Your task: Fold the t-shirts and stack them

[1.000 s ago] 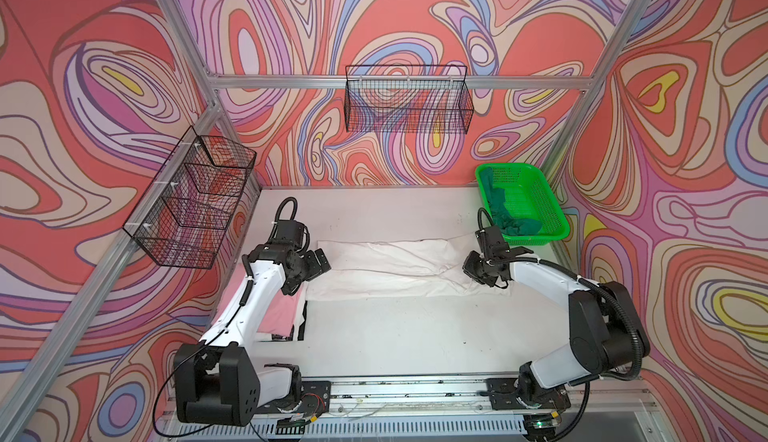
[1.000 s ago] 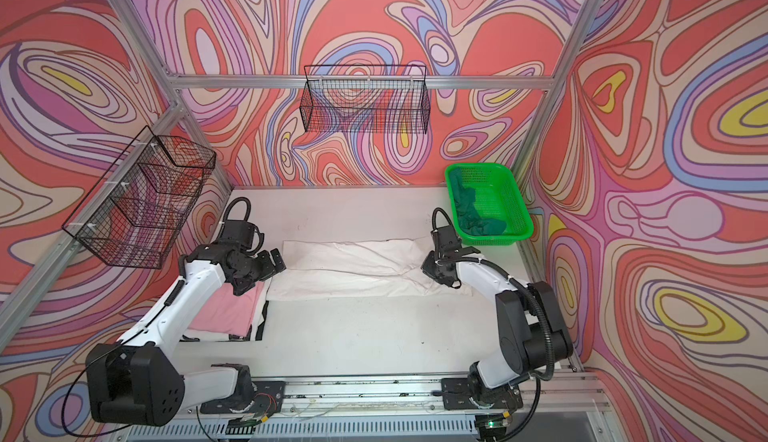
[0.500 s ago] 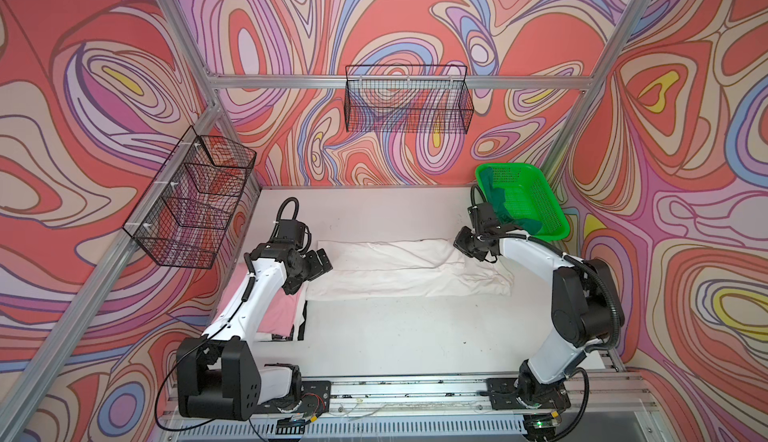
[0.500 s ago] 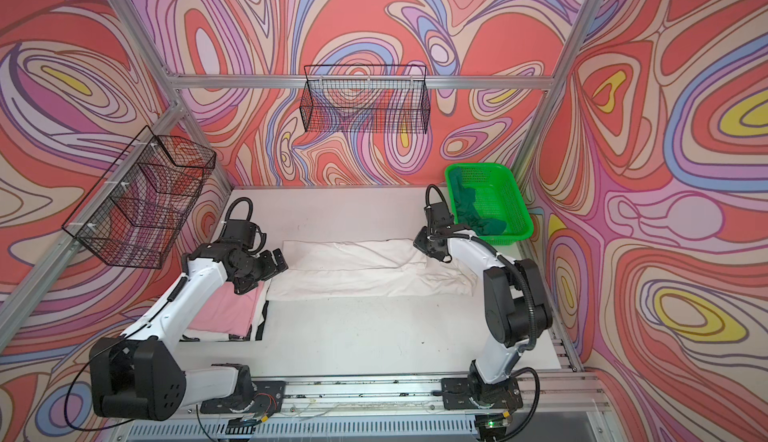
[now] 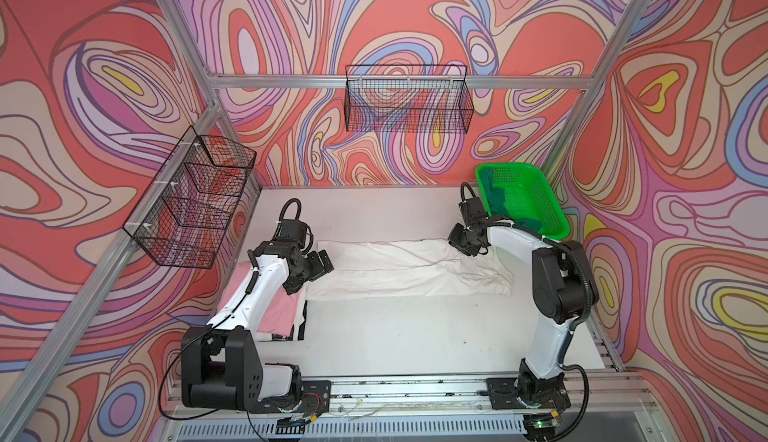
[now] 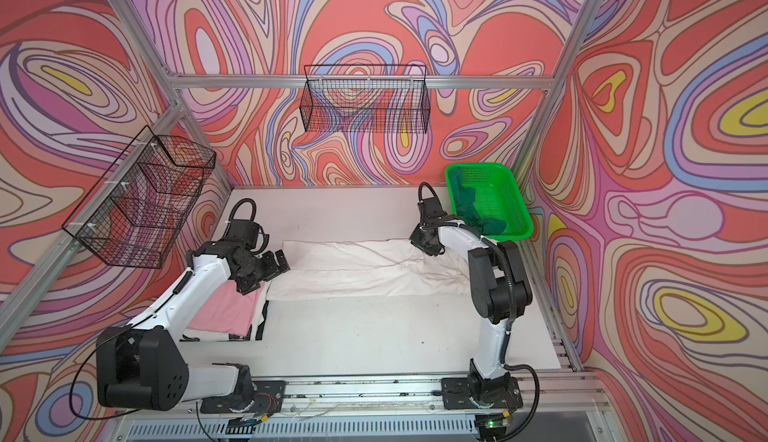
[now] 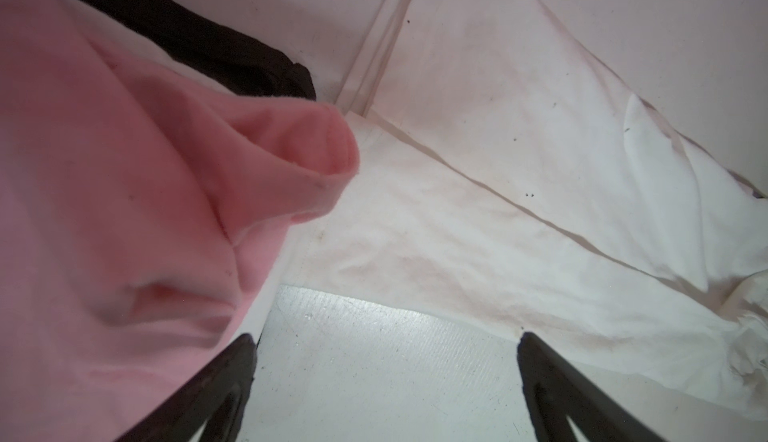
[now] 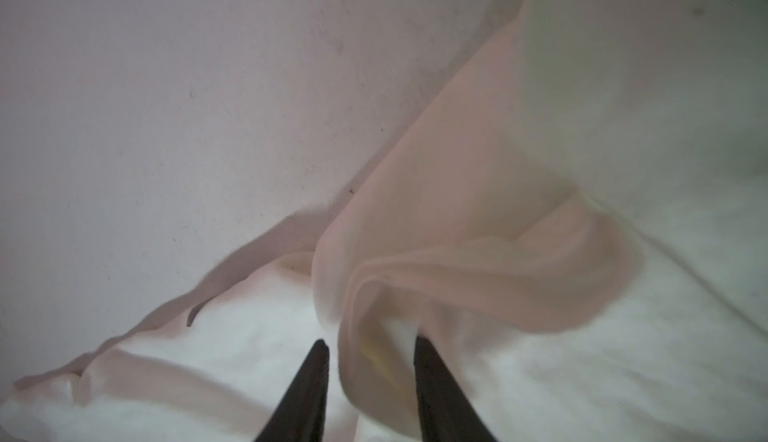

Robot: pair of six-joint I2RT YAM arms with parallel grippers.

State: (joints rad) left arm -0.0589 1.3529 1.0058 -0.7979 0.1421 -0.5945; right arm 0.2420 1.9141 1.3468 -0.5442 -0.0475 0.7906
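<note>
Large soiled white cloth t-shirt, half-folded for stacking. Left gripper agape; right gripper astride far-right fold, grip unclear.

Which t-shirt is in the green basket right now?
The dark green cloth t-shirt, crumpled inside the bright green perforated plastic basket. The large white cloth t-shirt lies across the table; the light pink one lies folded.

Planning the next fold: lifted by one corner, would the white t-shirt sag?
Probably sags: the white t-shirt lies in soft creases and bunches between the right gripper's parted jaws. Likely light: its folded layers look thin.
</note>
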